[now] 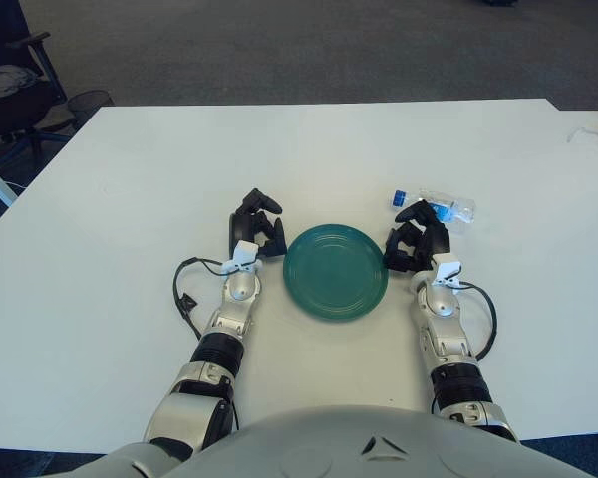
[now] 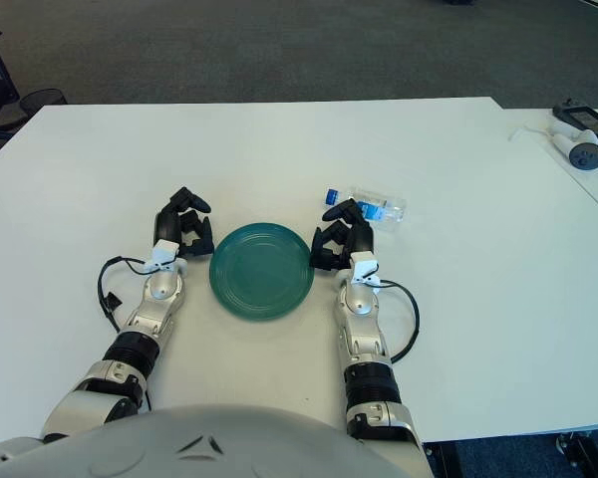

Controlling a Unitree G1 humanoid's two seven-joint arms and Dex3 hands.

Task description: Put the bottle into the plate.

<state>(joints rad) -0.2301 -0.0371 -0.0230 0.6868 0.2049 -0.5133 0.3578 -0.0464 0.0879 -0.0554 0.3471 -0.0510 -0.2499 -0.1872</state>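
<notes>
A small clear plastic bottle (image 1: 441,207) with a blue cap and blue label lies on its side on the white table, just behind my right hand. A round green plate (image 1: 335,272) sits between my two hands. My right hand (image 1: 417,239) rests at the plate's right edge with its fingers curled, holding nothing; its fingertips are just short of the bottle. My left hand (image 1: 256,227) rests at the plate's left edge with its fingers curled, also empty.
The white table (image 1: 179,169) stretches wide around the plate. A controller and cable (image 2: 576,134) lie on a neighbouring table at far right. A black chair (image 1: 15,85) and a wire bin (image 1: 88,103) stand on the floor at far left.
</notes>
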